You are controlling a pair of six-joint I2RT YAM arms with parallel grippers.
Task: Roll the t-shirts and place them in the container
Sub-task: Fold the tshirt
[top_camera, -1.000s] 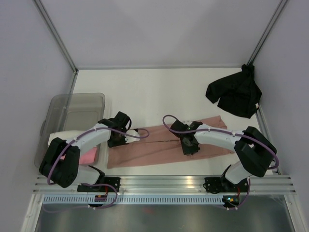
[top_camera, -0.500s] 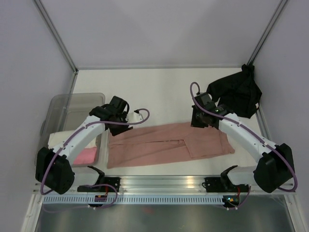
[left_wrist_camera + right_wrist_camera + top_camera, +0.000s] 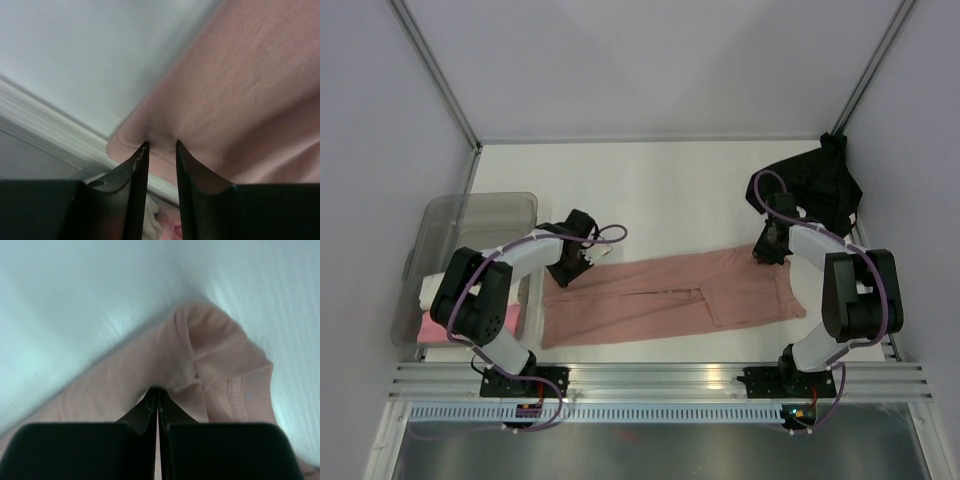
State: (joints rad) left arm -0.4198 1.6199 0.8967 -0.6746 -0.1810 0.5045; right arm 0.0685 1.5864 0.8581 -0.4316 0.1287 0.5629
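Observation:
A dusty salmon-pink t-shirt [image 3: 650,300] lies folded into a long band across the near half of the table. My left gripper [image 3: 572,268] is at its far left corner. In the left wrist view the left gripper [image 3: 161,145] is closing on the hemmed edge of the pink t-shirt [image 3: 250,90]. My right gripper [image 3: 767,252] is at the far right corner. In the right wrist view the right gripper [image 3: 158,389] is shut, and the pink t-shirt [image 3: 125,385] puckers at its tips. A black t-shirt [image 3: 815,195] lies crumpled at the back right.
A translucent grey bin [image 3: 480,205] stands at the left, right beside my left gripper. It holds a cream roll [image 3: 432,290] and a bright-pink roll [image 3: 502,322]. Metal rails run along the table's near edge, and walls close in the left, right and far sides.
The right gripper left the middle of the pink shirt, swung to its far right corner and shut there. The left gripper lifted back, then came down on the far left corner.

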